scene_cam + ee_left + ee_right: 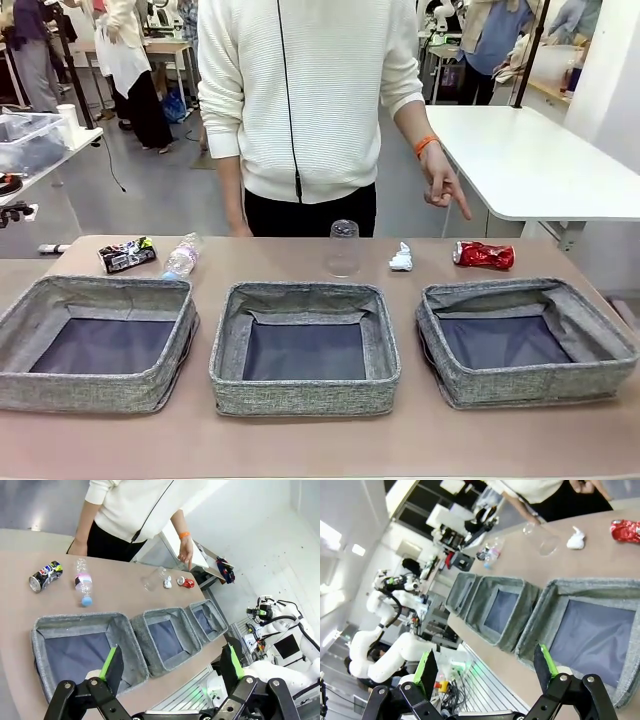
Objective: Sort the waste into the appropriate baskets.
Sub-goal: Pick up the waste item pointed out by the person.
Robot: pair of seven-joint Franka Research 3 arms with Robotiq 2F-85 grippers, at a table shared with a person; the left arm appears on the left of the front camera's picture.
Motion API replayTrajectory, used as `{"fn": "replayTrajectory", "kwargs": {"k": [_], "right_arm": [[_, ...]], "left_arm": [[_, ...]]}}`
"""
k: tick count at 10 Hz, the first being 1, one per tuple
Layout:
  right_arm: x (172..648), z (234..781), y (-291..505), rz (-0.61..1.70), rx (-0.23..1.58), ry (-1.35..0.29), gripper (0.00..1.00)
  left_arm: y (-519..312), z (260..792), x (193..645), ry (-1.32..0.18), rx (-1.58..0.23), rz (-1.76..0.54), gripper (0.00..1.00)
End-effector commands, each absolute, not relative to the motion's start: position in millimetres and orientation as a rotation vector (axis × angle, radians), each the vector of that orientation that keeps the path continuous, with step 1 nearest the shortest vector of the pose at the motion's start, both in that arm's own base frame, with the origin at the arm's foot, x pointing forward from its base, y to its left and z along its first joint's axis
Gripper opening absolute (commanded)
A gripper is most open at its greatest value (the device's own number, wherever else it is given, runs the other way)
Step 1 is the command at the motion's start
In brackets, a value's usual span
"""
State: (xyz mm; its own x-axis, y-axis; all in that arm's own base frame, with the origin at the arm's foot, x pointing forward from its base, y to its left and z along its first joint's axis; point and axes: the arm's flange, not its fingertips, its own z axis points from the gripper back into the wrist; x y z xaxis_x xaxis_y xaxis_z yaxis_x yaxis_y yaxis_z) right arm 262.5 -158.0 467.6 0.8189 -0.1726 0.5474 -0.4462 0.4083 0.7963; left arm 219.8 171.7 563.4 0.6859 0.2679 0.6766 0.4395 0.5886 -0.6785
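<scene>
Grey woven baskets [305, 292] are sitting three in a row on the table [420, 450]. Beyond them, near the person, are resting the dark printed can [126, 255], the bottle [182, 257], the cup [343, 248], the paper wad [401, 258] and the red can [484, 255]. The left hand [171, 655] and right hand [485, 656] are hovering above (both released, grasping nothing).

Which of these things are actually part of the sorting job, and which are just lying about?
Part of the job:
left basket, middle basket, right basket, dark printed can, plastic bottle, clear cup, paper wad, red can.

Just lying about:
white side table, clear storage box.
</scene>
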Motion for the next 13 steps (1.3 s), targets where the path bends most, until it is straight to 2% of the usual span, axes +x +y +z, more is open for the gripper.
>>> {"fn": "replayTrajectory", "kwargs": {"k": [1, 2, 3, 4, 5, 6, 7, 9, 10, 11, 13], "right_arm": [[264, 478, -132, 0.139, 0.675, -0.758, 1.00], [250, 482, -89, 0.699, 0.243, -0.903, 1.00], [244, 488, -76, 0.865, 0.176, -0.939, 1.00], [240, 492, -71, 0.908, 0.123, -0.942, 1.00], [243, 502, -66, 0.604, 0.099, -0.843, 1.00], [271, 528, -107, 0.565, 0.648, -0.705, 1.00], [271, 546, -95, 0.632, 0.496, -0.735, 1.00], [291, 544, -83, 0.877, 0.403, -0.672, 1.00], [318, 533, -70, 1.110, 0.294, -0.642, 1.00], [348, 520, -56, 1.197, 0.203, -0.564, 1.00], [408, 486, -27, 1.293, 0.183, -0.551, 1.00]], "left_arm": [[172, 566, 222, -0.857, -0.964, -0.136, 1.00], [172, 566, 222, -0.857, -0.964, -0.136, 1.00], [172, 566, 222, -0.857, -0.964, -0.136, 1.00], [172, 566, 222, -0.857, -0.964, -0.136, 1.00], [172, 566, 222, -0.857, -0.964, -0.136, 1.00], [172, 566, 222, -0.857, -0.964, -0.136, 1.00], [172, 566, 222, -0.857, -0.964, -0.136, 1.00], [172, 566, 222, -0.857, -0.964, -0.136, 1.00], [172, 566, 222, -0.857, -0.964, -0.136, 1.00], [172, 566, 222, -0.857, -0.964, -0.136, 1.00], [172, 566, 222, -0.857, -0.964, -0.136, 1.00]]}}
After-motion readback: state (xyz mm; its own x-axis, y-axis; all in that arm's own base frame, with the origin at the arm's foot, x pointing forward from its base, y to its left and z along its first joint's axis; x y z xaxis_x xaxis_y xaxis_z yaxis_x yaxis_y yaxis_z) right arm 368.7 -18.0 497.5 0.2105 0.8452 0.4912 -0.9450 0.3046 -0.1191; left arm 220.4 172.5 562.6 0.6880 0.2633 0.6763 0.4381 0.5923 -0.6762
